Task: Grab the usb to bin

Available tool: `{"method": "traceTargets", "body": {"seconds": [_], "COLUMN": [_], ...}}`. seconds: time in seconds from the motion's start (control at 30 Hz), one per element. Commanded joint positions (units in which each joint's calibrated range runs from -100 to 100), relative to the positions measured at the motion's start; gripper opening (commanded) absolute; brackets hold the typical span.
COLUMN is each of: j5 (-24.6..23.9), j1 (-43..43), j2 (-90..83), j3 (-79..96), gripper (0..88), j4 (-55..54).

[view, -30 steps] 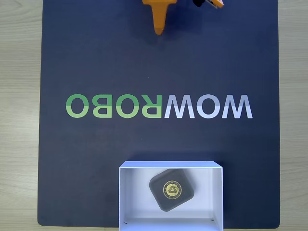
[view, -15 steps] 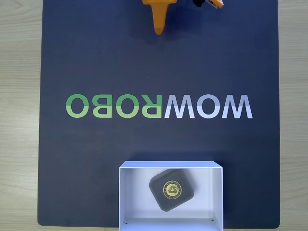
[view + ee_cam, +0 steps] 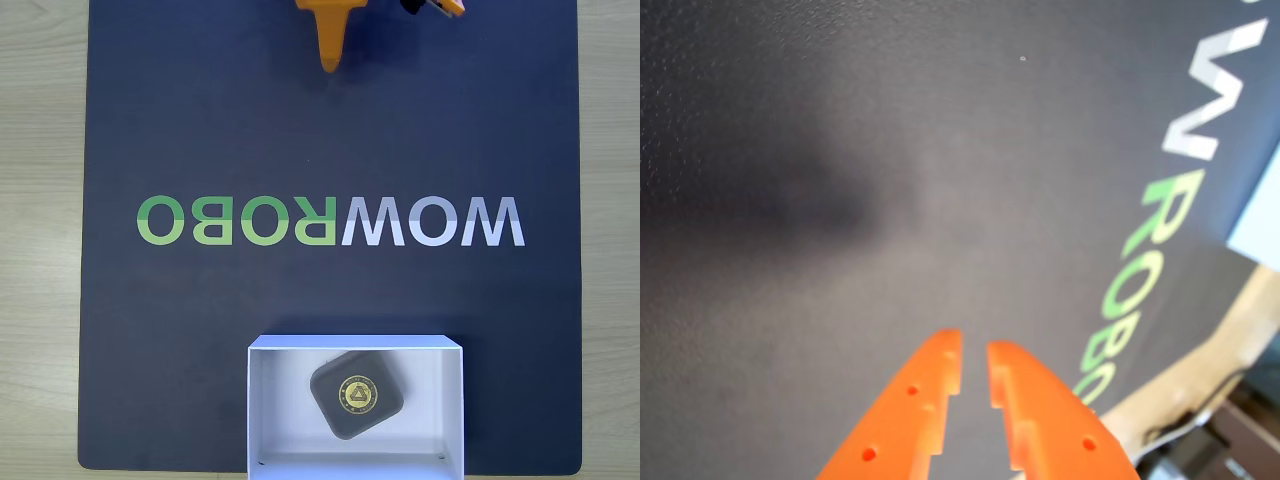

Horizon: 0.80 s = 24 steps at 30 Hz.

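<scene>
In the fixed view, the usb (image 3: pixel 357 394), a dark grey rounded-square case with a round yellow emblem, lies flat inside the white bin (image 3: pixel 258 410) at the mat's bottom edge. My orange gripper (image 3: pixel 330 62) sits far from it at the top edge of the mat, pointing down the picture. The wrist view shows the gripper (image 3: pixel 972 346) from behind: its two orange fingers (image 3: pixel 915 400) stand almost together, shut with nothing between them, above bare mat. A pale corner of the bin (image 3: pixel 1262 220) shows at that view's right edge.
A dark navy mat (image 3: pixel 200 120) with the mirrored WOWROBO lettering (image 3: pixel 330 220) covers a light wooden table (image 3: pixel 40 250). The wrist view has cables and dark gear (image 3: pixel 1210 440) beyond the mat's edge at the lower right.
</scene>
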Motion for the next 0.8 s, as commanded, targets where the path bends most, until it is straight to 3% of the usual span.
{"method": "traceTargets", "body": {"seconds": [0.0,0.77], "j5": [0.1,0.1], "j1": [0.4,0.4], "j2": [0.5,0.5], "j3": [-0.7,-0.7], "gripper": [2.9,2.9], "j4": [0.4,0.4]}}
